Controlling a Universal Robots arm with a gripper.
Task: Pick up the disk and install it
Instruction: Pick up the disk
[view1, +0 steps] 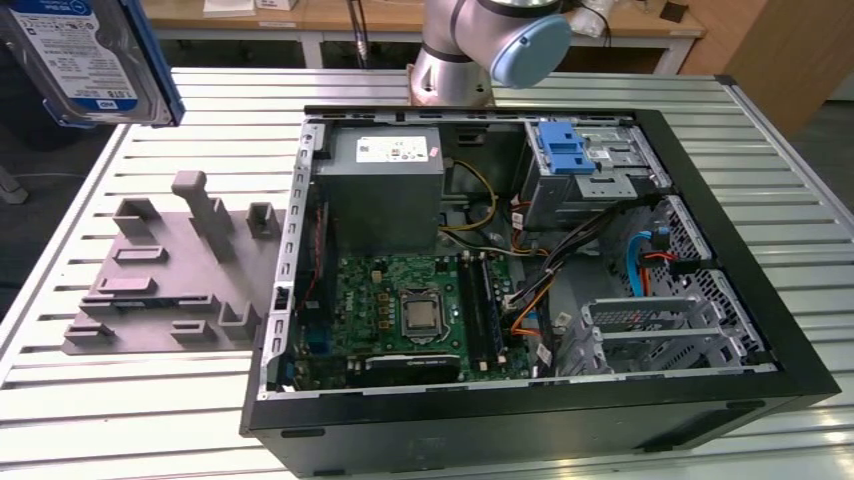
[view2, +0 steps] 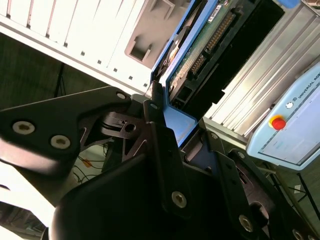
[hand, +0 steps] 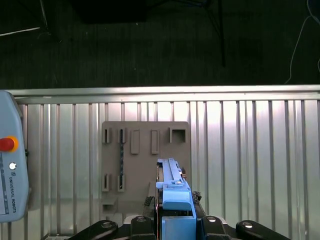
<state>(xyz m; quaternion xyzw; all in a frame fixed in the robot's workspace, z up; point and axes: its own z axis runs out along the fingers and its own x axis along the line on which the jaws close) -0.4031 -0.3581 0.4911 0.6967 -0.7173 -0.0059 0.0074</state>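
The disk, silver with a white-and-blue label in a blue caddy, hangs high at the exterior view's upper left, above the slatted table and left of the open computer case. In the first wrist view the disk is seen edge-on over the grey fixture plate, with my gripper shut on its blue caddy. The second wrist view shows the black fingers clamped on the caddy end of the disk, whose connector side is exposed.
The case lies open with its motherboard, grey power supply and a drive bay with a blue latch. A grey fixture plate lies left of the case. A teach pendant rests on the table. The arm's base stands behind the case.
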